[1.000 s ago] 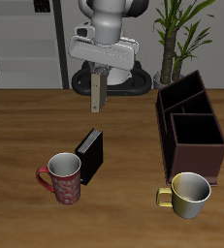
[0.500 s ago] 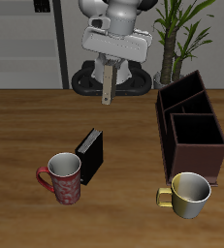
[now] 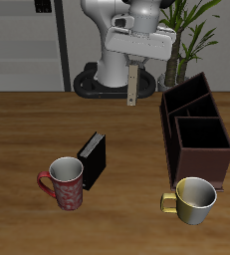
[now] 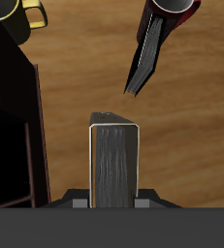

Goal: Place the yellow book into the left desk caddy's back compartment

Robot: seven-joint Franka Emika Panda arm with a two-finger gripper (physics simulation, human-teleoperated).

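Wood-grain table (image 3: pixel 27 129) beneath gripper (image 3: pixel 132 68), closed on yellow book (image 3: pixel 131 86); shelving (image 3: pixel 27 40) and plant (image 3: pixel 191 30) behind.

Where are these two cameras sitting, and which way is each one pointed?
Exterior view: sits in front of and above the table, facing the robot's base at the back; shows the arm and its gripper holding the yellow book in the air.
Wrist view: rides on the gripper, looking down past the yellow book to the table; the gripper's dark edge and both fingers show.
Shared: the yellow book, black book, red mug and left desk caddy.
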